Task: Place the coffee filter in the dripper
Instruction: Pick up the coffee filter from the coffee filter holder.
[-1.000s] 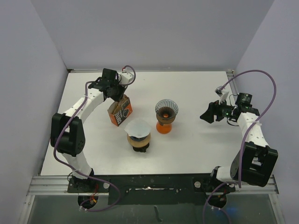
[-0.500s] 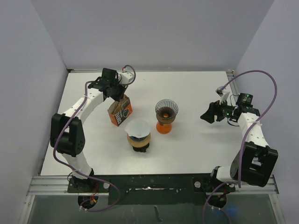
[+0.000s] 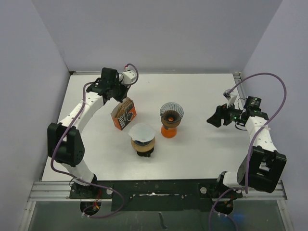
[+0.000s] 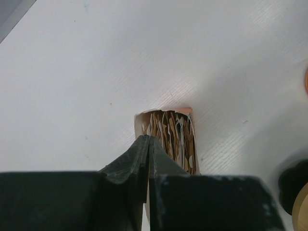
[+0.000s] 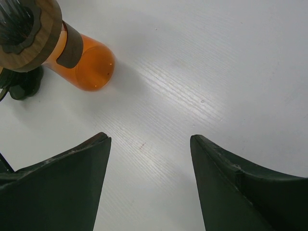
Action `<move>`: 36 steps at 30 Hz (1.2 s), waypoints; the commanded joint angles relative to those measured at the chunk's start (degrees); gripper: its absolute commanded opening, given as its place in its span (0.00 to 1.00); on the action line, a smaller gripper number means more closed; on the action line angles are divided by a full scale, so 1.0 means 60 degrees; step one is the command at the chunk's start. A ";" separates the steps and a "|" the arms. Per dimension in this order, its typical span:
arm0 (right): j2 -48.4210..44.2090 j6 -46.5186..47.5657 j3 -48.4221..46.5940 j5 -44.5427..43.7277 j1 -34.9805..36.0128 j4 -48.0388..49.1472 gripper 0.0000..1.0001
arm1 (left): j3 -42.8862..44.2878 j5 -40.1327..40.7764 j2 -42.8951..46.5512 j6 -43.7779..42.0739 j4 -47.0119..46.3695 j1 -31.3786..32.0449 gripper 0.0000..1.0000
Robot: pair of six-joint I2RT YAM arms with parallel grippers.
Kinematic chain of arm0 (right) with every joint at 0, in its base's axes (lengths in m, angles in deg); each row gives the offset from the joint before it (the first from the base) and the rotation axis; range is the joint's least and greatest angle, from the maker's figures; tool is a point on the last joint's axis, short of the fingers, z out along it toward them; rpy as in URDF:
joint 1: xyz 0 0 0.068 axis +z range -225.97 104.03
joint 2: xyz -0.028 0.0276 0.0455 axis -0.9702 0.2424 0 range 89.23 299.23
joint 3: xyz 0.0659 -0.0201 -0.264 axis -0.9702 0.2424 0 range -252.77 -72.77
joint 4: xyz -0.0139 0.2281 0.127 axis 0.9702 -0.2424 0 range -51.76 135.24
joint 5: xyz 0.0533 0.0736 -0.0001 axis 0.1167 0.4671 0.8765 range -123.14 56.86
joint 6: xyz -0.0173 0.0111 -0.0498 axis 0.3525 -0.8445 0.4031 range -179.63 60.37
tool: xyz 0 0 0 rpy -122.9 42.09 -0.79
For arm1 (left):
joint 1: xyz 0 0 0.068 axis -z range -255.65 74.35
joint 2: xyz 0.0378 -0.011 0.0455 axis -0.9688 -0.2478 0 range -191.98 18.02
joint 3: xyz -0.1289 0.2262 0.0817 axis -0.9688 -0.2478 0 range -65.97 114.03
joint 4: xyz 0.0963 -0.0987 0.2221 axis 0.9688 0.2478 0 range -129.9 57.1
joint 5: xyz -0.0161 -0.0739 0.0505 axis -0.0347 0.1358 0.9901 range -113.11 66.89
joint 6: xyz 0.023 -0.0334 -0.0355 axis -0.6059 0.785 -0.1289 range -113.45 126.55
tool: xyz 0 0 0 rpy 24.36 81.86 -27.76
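Raised a little above the filter box [image 4: 171, 137], the left gripper [image 4: 147, 139] is clenched; the right gripper [image 5: 149, 138] is released; box print unreadable.

no lettering is legible, even on the orange filter box [image 3: 124, 114].

The box of filters [image 3: 124, 114] stands on the table [image 3: 202, 154], left of the middle. The dripper [image 3: 171, 118] stands to its right. In front of them, between the two, is a second dripper [image 3: 143, 146] with a paper filter [image 3: 142, 131] in it. The left gripper [image 3: 121, 98] hangs over the back of the box. The right gripper [image 3: 214, 118] is far off to the right of the dripper.
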 commanded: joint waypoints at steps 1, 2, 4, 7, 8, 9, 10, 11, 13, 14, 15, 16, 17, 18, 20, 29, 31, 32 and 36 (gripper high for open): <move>-0.0268 0.0130 0.0012 0.0345 -0.0074 0.0241 0.68 | 0.0421 0.0053 -0.0112 -0.0201 -0.0507 -0.0052 0.01; -0.0253 0.0137 0.0012 0.0356 -0.0080 0.0241 0.68 | 0.0477 0.0067 -0.0202 -0.0202 -0.0473 -0.0059 0.03; -0.0237 0.0130 0.0012 0.0359 -0.0082 0.0245 0.68 | 0.0539 0.0088 -0.0345 -0.0206 -0.0452 -0.0048 0.06; -0.0234 0.0137 0.0012 0.0360 -0.0080 0.0248 0.68 | 0.0606 0.0089 -0.0482 -0.0208 -0.0430 -0.0045 0.09; -0.0234 0.0137 0.0012 0.0360 -0.0095 0.0242 0.68 | 0.0610 0.0088 -0.0527 -0.0203 -0.0427 -0.0042 0.11; -0.0234 0.0132 0.0015 0.0360 -0.0092 0.0241 0.68 | 0.0614 0.0086 -0.0571 -0.0199 -0.0423 -0.0043 0.11; -0.0234 0.0135 0.0012 0.0360 -0.0091 0.0241 0.68 | 0.0624 0.0086 -0.0606 -0.0192 -0.0406 -0.0032 0.12; -0.0228 0.0130 0.0014 0.0360 -0.0098 0.0241 0.68 | 0.0649 0.0102 -0.0660 -0.0179 -0.0384 -0.0044 0.12; -0.0219 0.0145 0.0012 0.0372 -0.0092 0.0227 0.68 | 0.0677 0.0129 -0.0724 -0.0172 -0.0357 -0.0033 0.13; -0.0215 0.0142 0.0012 0.0374 -0.0095 0.0227 0.68 | 0.0703 0.0129 -0.0756 -0.0168 -0.0350 -0.0037 0.13; -0.0213 0.0147 0.0012 0.0374 -0.0095 0.0216 0.68 | 0.0704 0.0144 -0.0777 -0.0158 -0.0349 -0.0035 0.13; -0.0218 0.0142 0.0012 0.0374 -0.0095 0.0212 0.68 | 0.0712 0.0151 -0.0796 -0.0162 -0.0362 -0.0031 0.13; -0.0213 0.0155 0.0012 0.0385 -0.0104 0.0212 0.68 | 0.0711 0.0154 -0.0810 -0.0177 -0.0383 -0.0031 0.13; -0.0209 0.0165 0.0012 0.0388 -0.0107 0.0212 0.68 | 0.0702 0.0173 -0.0835 -0.0173 -0.0383 -0.0029 0.13; -0.0219 0.0162 0.0019 0.0374 -0.0097 0.0216 0.68 | 0.0698 0.0212 -0.0868 -0.0218 -0.0378 0.0002 0.13; -0.0204 0.0178 0.0013 0.0388 -0.0125 0.0197 0.68 | 0.0518 0.0446 -0.0958 -0.0423 -0.0400 0.0098 0.13; -0.0204 0.0178 0.0025 0.0388 -0.0120 0.0187 0.68 | 0.0502 0.0484 -0.0966 -0.0451 -0.0382 0.0133 0.13; -0.0192 0.0177 0.0015 0.0389 -0.0117 0.0183 0.68 | 0.0478 0.0485 -0.0977 -0.0477 -0.0358 0.0144 0.13; -0.0190 0.0187 0.0012 0.0389 -0.0132 0.0176 0.68 | 0.0403 0.0486 -0.0987 -0.0566 -0.0295 0.0239 0.13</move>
